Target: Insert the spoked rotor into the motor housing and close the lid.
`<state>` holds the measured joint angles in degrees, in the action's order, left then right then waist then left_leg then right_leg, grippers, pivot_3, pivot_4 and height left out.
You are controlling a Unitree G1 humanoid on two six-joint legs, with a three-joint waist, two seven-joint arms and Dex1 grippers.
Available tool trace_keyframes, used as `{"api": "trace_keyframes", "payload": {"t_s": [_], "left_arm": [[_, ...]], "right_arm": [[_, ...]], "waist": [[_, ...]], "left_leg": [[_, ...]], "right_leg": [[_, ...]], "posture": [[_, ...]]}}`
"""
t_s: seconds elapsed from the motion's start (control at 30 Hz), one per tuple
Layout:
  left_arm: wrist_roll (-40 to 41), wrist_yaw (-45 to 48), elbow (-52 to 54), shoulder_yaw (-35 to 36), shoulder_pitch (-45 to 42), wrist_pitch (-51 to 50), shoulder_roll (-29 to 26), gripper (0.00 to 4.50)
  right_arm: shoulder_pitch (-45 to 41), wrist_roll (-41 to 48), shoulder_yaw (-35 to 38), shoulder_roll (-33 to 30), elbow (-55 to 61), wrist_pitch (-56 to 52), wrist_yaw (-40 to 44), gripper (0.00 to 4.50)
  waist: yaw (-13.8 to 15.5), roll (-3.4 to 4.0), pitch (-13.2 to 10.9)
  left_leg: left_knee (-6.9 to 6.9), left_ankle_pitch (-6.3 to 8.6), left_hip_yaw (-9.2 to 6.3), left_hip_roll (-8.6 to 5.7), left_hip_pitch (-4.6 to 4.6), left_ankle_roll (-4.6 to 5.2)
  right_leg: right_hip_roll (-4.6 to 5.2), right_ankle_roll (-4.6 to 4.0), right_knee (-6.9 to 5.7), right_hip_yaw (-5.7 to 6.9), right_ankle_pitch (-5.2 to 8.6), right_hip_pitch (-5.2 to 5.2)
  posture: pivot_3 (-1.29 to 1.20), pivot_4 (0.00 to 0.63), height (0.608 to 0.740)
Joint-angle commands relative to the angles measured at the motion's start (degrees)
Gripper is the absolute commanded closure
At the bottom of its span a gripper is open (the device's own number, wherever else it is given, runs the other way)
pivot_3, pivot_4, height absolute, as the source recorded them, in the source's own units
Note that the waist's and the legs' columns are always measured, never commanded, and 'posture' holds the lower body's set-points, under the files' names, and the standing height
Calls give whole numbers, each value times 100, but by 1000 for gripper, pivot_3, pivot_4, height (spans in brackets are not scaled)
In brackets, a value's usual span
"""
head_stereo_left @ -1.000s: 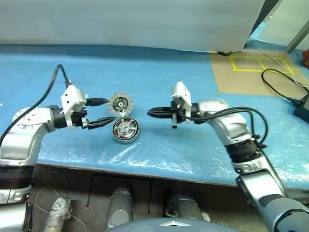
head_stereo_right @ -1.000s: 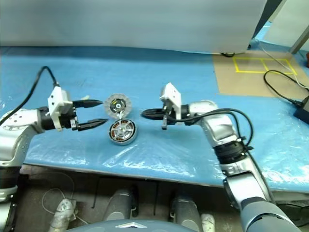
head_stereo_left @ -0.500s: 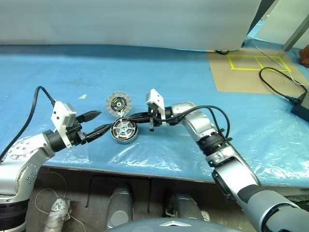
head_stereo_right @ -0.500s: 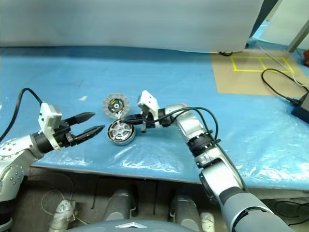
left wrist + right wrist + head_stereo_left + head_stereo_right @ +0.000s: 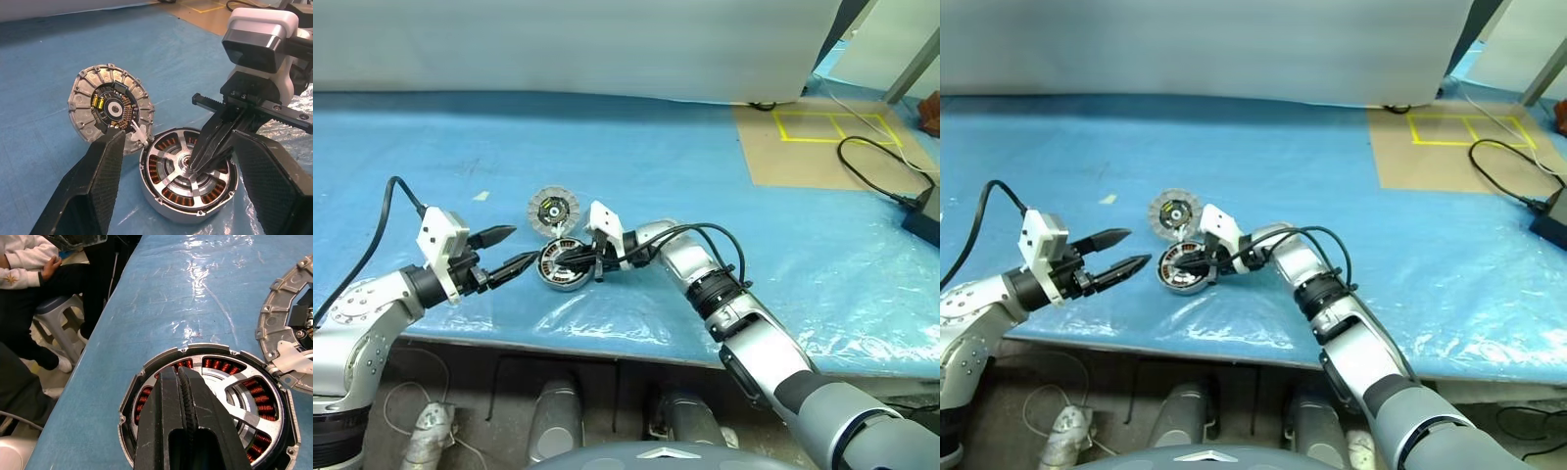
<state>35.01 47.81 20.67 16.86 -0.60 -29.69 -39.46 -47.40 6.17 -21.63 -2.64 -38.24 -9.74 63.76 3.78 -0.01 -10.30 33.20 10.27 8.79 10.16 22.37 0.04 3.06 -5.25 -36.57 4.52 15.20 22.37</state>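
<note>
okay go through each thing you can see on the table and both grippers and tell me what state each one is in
motor housing: open-topped, flat on the blue sheet, copper windings showing.
spoked rotor: seated in the housing, spokes over the windings.
lid: off, inner side up, beside the housing and touching its rim.
right gripper: shut, tips on the rotor's hub.
left gripper: open, holding nothing, beside the housing.
blue sheet: spread over the table.

The right gripper (image 5: 195, 164), fingers pressed together, sits over the housing (image 5: 188, 178) hub, blocking approach from above. The lid (image 5: 110, 107) stands touching the housing's far rim. The housing's near and left sides lie free.
</note>
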Motion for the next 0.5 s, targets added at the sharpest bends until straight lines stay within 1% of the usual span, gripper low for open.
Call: {"api": "trace_keyframes", "payload": {"t_s": [0.03,0.17,0.27,0.5], "left_arm": [[-59,44,31,-130,-135,160,4,831],[-157,19,-152,-273,-355,234,35,831],[-227,28,-248,-353,-442,312,62,831],[-341,35,-391,-478,-599,447,115,831]], "right_arm": [[77,-151,60,-1,-132,58,-168,4500],[179,-238,43,-31,-53,55,-312,4500],[164,-490,-2,-52,-180,319,-687,4500],[246,-827,-159,-223,86,527,-814,4500]], "waist": [[2,0,0],[3,1,0],[3,1,0],[1,1,1]], "left_leg": [[0,1,1,-1,-6,1],[0,1,3,-1,-35,0],[-1,1,5,-2,-44,0],[-3,0,8,-3,-43,-1]], "right_leg": [[0,0,0,-2,0,-6],[1,0,0,-5,0,-29],[1,0,0,-9,0,-34],[1,0,0,-12,0,-33]], "posture": [[0,150,740],[0,150,740],[0,150,740],[0,150,740]]}}
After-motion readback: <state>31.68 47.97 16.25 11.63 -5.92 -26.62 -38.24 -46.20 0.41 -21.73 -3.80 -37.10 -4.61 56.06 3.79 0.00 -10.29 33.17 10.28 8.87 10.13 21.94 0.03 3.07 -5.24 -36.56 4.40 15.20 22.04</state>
